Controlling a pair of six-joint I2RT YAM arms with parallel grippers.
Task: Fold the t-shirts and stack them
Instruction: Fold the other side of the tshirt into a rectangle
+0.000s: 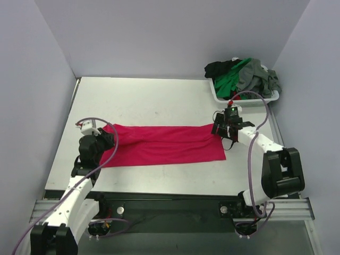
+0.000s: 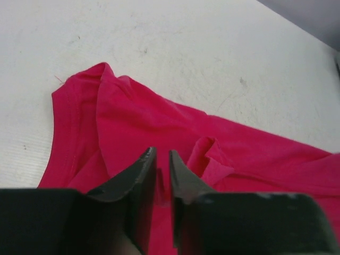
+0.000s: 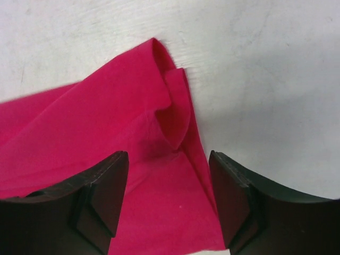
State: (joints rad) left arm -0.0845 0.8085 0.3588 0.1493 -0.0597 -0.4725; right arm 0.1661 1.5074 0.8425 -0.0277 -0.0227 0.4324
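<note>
Far left: the left gripper (image 1: 104, 139), raised above the table (image 1: 159, 101), over the left end of the red t-shirt (image 1: 164, 143). From its wrist camera: dark fingers (image 2: 139, 180) almost together, with the red cloth beyond showing through the narrow slit between them. Just beyond the tips, a raised fold and a rumpled edge of the shirt on the white surface.

Across the middle: the red t-shirt again, spread as a long flat band from one gripper to the other, with a faint crease along its length.

At the cloth's right end: the right gripper (image 1: 220, 129), spread wide and gripping nothing, poised over the shirt's right corner. From its wrist camera: a small curled-over flap of red cloth between the two fingers, with bare table just beside the edge.

Far right, in the back corner: a white basket (image 1: 241, 99) heaped with a green t-shirt (image 1: 229, 81), a grey t-shirt (image 1: 257, 74) and a black t-shirt (image 1: 216, 68), well apart from the red one.
</note>
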